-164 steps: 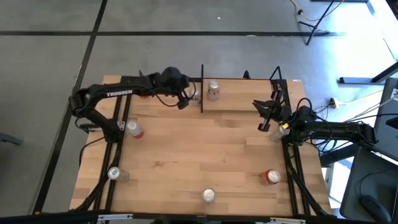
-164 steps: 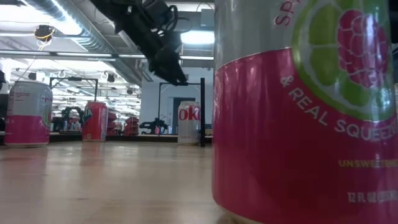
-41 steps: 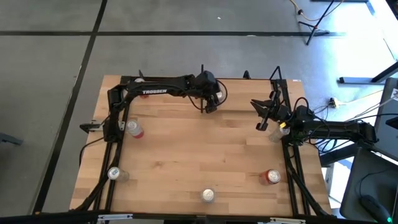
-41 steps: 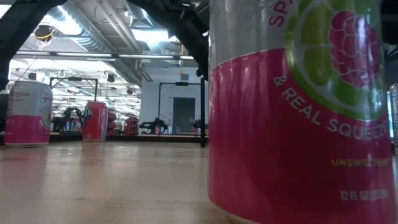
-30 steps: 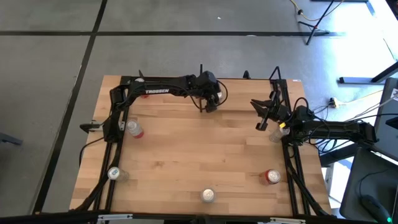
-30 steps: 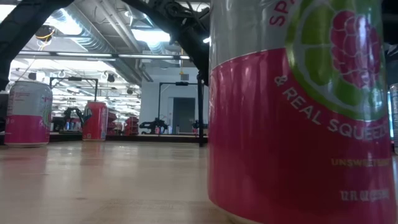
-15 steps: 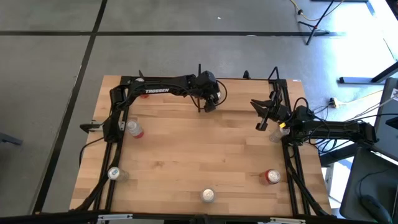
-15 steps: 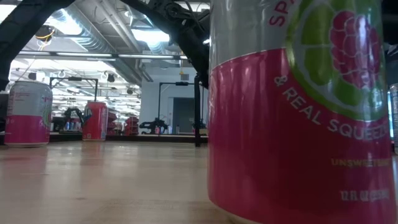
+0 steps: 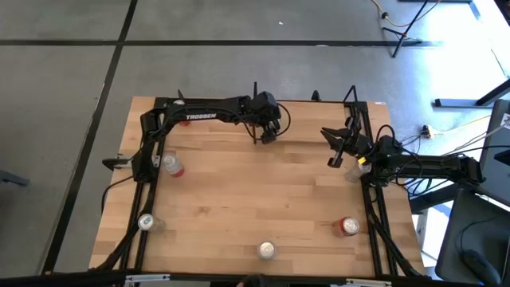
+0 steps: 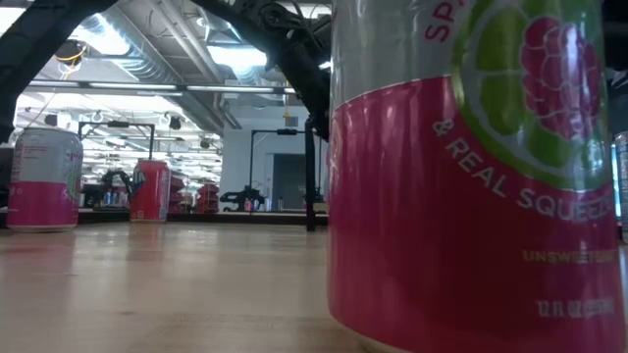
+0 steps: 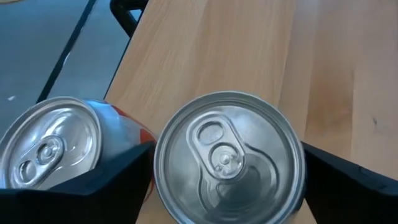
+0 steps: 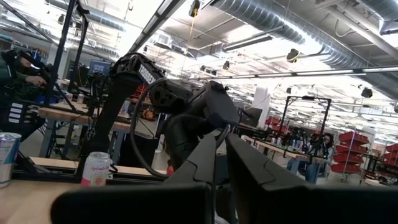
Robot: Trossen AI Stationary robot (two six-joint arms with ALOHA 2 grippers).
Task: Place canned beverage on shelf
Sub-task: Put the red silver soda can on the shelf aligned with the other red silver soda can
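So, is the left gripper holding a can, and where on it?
Cannot be told: the left gripper straddles the silver can at its upper sides, but contact is not visible.

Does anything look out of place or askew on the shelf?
Nothing is spilled or fallen. Only the red can stands out: it appears to sit at the very edge of the shelf, beside the silver-topped can between the left gripper fingers.

From above, the left arm (image 9: 211,115) hides both cans and part of the shelf (image 9: 319,131).
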